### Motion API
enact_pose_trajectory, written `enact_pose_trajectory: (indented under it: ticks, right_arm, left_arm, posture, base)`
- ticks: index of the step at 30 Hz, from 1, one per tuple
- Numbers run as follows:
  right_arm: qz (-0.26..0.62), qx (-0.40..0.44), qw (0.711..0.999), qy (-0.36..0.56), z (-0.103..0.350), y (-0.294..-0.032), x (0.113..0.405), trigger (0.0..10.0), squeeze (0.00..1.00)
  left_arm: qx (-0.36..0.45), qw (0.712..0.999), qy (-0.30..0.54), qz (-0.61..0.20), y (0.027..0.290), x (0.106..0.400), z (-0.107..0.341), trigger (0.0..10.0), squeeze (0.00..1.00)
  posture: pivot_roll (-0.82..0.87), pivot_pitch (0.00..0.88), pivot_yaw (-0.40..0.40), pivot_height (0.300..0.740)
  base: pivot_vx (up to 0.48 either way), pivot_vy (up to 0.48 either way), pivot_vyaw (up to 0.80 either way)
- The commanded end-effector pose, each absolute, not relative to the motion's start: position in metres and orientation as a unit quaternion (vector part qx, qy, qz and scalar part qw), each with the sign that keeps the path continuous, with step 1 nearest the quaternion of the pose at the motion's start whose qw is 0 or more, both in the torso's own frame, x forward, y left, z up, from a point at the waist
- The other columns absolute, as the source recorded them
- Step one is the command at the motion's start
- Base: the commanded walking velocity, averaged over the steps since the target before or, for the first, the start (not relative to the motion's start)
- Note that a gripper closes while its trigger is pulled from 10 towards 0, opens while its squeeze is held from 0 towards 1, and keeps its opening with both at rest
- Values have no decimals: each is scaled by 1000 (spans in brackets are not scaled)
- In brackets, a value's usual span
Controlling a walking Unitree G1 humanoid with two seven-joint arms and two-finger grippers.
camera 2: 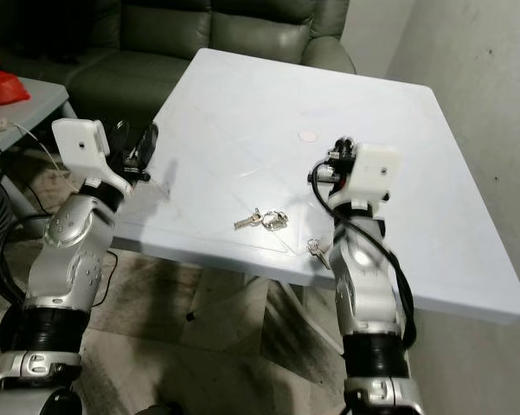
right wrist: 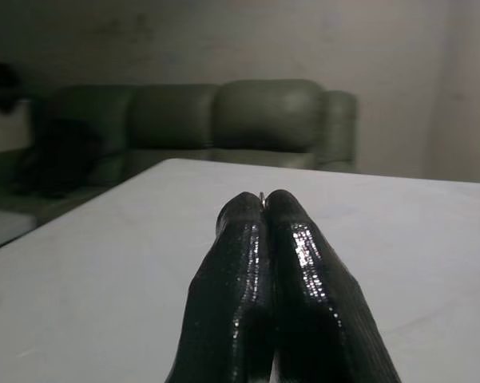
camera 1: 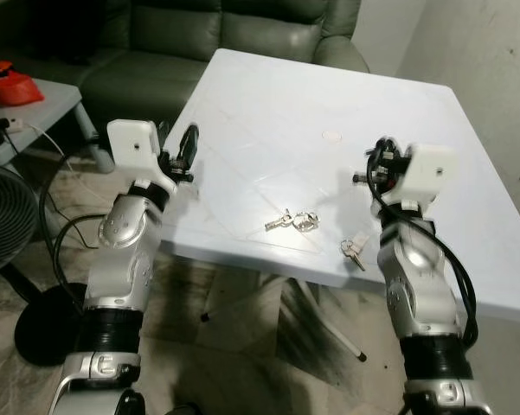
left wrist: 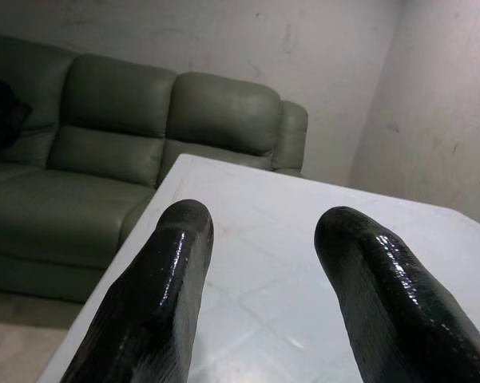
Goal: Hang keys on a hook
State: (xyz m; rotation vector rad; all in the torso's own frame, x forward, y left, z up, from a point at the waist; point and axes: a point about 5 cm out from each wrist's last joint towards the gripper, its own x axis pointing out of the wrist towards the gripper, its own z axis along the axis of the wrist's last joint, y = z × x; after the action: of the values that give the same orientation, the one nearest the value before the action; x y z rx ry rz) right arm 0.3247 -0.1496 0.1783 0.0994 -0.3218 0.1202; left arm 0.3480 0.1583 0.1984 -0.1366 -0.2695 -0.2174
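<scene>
The right claw (right wrist: 263,209) is clenched, its two black fingers pressed together above the white tabletop (camera 1: 329,104); a tiny sliver shows at the tips in the right wrist view, too small to say what it is or whether anything is gripped. From the head views this claw (camera 1: 374,164) shows to the left of its white wrist housing, partly covered by a black cable. A bunch of keys (camera 1: 292,220) lies flat on the tabletop, near the front edge and off to the left of the right claw, apart from it. A second, smaller set of keys (camera 1: 355,251) lies just beside the right forearm at the front edge, below and behind that claw, partly covered by the arm. The left claw (left wrist: 263,239) is released, fingers spread with a clear gap, and it hovers at the left edge of the tabletop, well apart from both sets of keys. Beyond both claws stands a green sofa (left wrist: 104,136) against a pale wall. A fan (camera 1: 4,220) is cut off at the left side of the left eye view.
</scene>
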Motion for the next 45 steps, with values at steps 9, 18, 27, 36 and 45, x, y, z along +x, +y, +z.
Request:
enact_pose_trajectory:
  ticks: [9, 18, 27, 36, 45]
  right_arm:
    - [54, 42, 985, -160, 176, -159, 316, 10000, 0]
    - [40, -10, 988, -149, 172, -167, 316, 10000, 0]
    - [37, -10, 989, -142, 170, -169, 318, 10000, 0]
    - [39, -5, 990, -137, 168, -165, 318, 10000, 0]
    - [33, -5, 990, -135, 168, -168, 318, 10000, 0]
  left_arm:
    - [-77, 987, -110, -93, 165, 339, 176, 10000, 0]
    - [-61, 989, -112, -77, 177, 344, 180, 10000, 0]
    - [-70, 989, -107, -69, 179, 348, 180, 10000, 0]
    - [-81, 990, -97, -61, 180, 348, 176, 10000, 0]
    - [-80, 991, -94, -60, 179, 349, 175, 10000, 0]
  posture:
    - [-90, 0, -41, 740]
    - [-93, 0, -38, 740]
    - [-88, 0, -37, 740]
    - [-90, 0, -38, 740]
    - [-91, 0, -35, 740]
  base:
    - [0, 0, -346]
    - [0, 0, -767]
    - [0, 102, -765]
    - [0, 321, -765]
    - [0, 443, -763]
